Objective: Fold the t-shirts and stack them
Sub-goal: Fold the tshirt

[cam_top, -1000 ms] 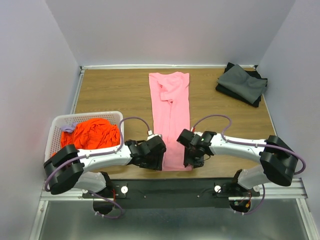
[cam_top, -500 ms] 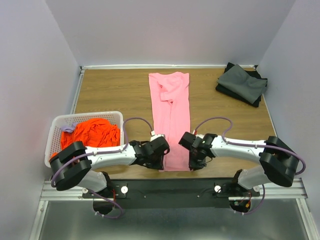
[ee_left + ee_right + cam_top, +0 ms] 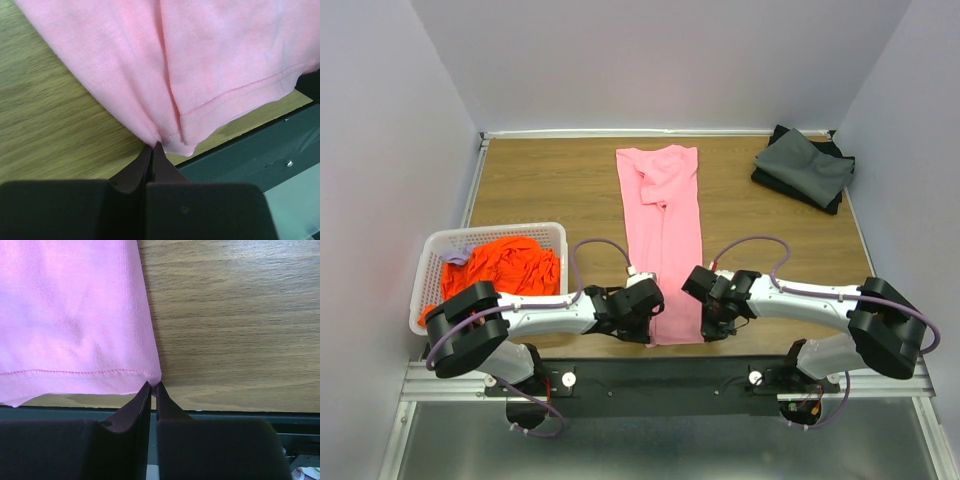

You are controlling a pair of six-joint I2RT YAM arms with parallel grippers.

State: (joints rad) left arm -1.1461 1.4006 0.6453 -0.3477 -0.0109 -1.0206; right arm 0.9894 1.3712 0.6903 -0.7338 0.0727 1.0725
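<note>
The pink t-shirt [image 3: 661,230] lies as a long strip at mid-frame on the worktop [image 3: 550,190]. The left hand [image 3: 153,148] and the right hand [image 3: 154,386] each pinch a bottom hem corner, fingers closed. It is best to lift both evenly and keep the hem taut while carrying it up-frame.

The left arm [image 3: 545,312] and right arm [image 3: 810,298] reached low and inward toward each other. The left gripper [image 3: 153,150] and right gripper [image 3: 154,388] had their fingers pressed nearly together, each pinching a near corner of the pink t-shirt [image 3: 662,215].

A pink t-shirt [image 3: 662,220], orange t-shirt [image 3: 505,268], white basket [image 3: 428,262], seemingly grey-black shirts [image 3: 805,168].
</note>
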